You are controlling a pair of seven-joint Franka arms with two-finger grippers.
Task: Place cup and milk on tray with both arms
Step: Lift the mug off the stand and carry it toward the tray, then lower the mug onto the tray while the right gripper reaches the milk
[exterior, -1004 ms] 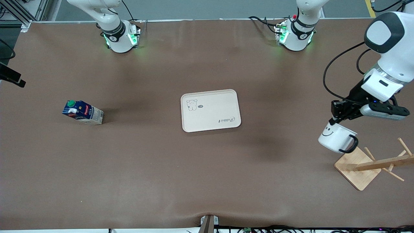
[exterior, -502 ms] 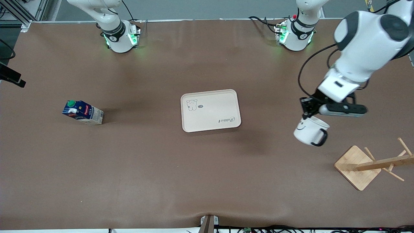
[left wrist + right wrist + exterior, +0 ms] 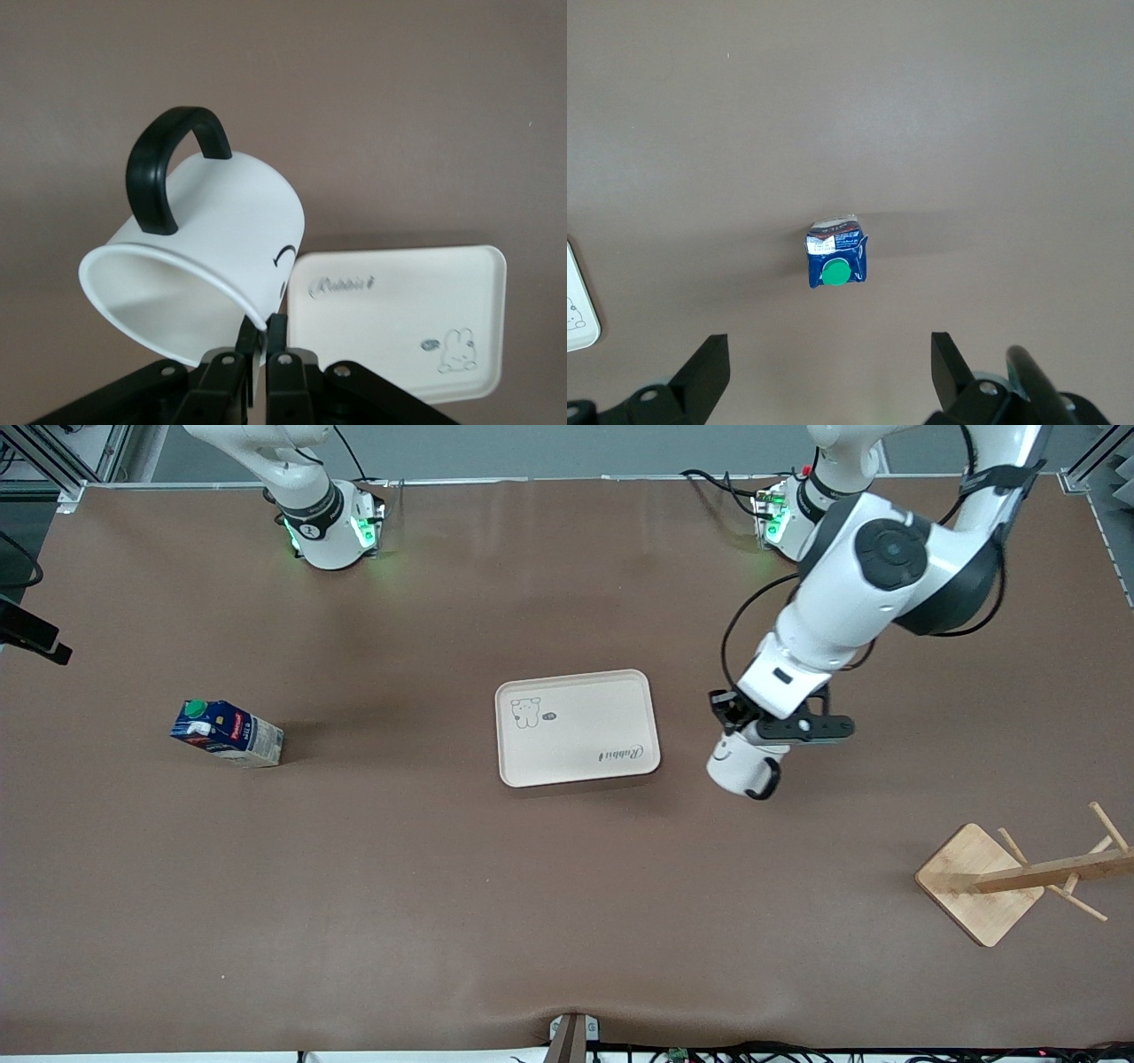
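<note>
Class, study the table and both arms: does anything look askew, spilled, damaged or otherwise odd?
Only the cup is askew: the left gripper pinches its rim, so it hangs tilted above the table beside the tray. The milk stands upright, and nothing is spilled or broken.

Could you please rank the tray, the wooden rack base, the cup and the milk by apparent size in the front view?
1. Tray
2. Wooden rack base
3. Milk
4. Cup, though it is held above the table, nearer the camera, so it and the milk are close.

Matt cup [image 3: 226, 230] — matt table [image 3: 443, 886]
</note>
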